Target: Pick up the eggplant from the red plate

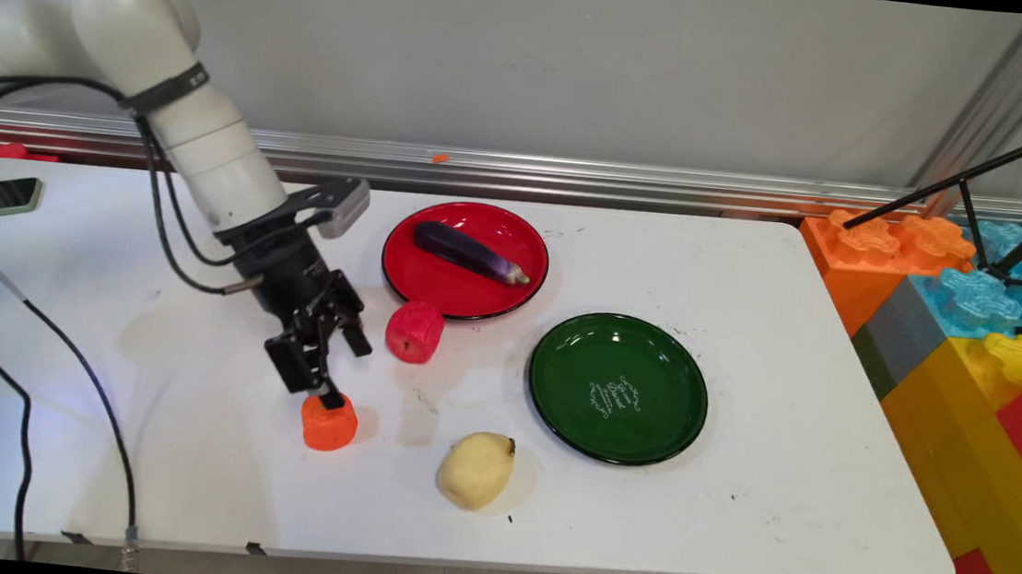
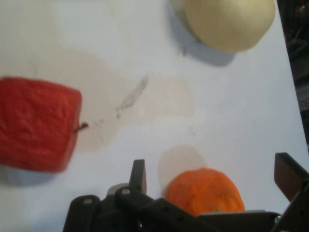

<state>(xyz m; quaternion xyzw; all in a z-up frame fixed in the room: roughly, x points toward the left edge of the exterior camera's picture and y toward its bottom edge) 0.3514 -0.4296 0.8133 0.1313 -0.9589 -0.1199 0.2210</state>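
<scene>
The black two-finger gripper [image 1: 339, 374] hung low over the small orange toy fruit [image 1: 329, 422] near the white table's [image 1: 783, 459] front-left. Its fingers [image 2: 138, 175] stood wide, straddling the fruit without touching. A red toy apple [image 1: 415, 331] lay just beyond.

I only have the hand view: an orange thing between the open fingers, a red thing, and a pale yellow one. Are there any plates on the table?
Observer: Yes, the main view shows two, a red plate and a green plate, side by side with a gap between them.
Operator: Anything on them?
Observer: A purple eggplant lies on the red plate. The green plate holds nothing.
Operator: Which plate is the red thing nearer?
Observer: The red thing sits right beside the red plate's near rim, well clear of the green plate.
</scene>
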